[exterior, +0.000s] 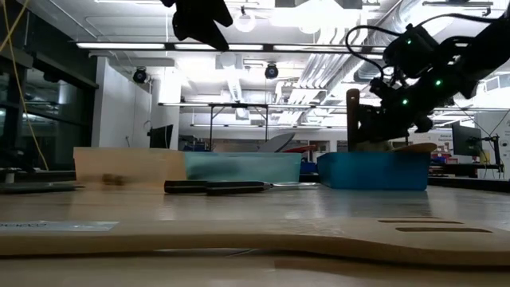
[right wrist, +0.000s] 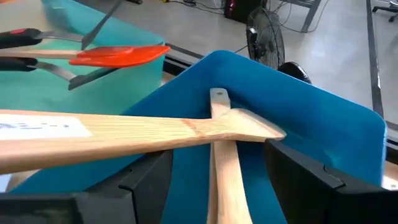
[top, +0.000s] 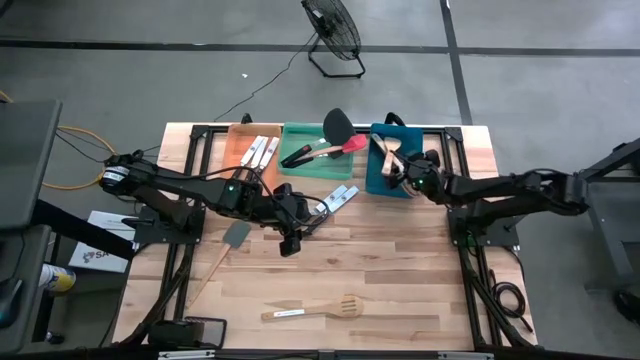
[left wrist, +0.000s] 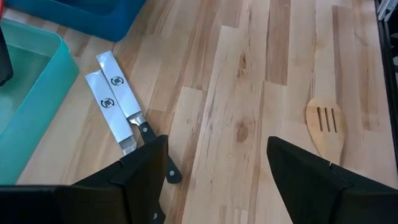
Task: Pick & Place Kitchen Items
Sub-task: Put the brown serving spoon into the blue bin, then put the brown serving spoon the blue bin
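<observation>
Where they lie paired, knives (left wrist: pixel 115 102): steel blades, black handles

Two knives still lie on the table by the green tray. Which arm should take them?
Left, probably. The left gripper hangs open just beside the knives; the right gripper is over the blue tray.

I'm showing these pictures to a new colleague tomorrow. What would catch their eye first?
Probably the three coloured trays along the table's far edge: orange tray, green tray and blue tray, with a red spatula lying in the green one. Next, the right gripper open over wooden utensils in the blue tray, and the left gripper open above two knives mid-table.
</observation>
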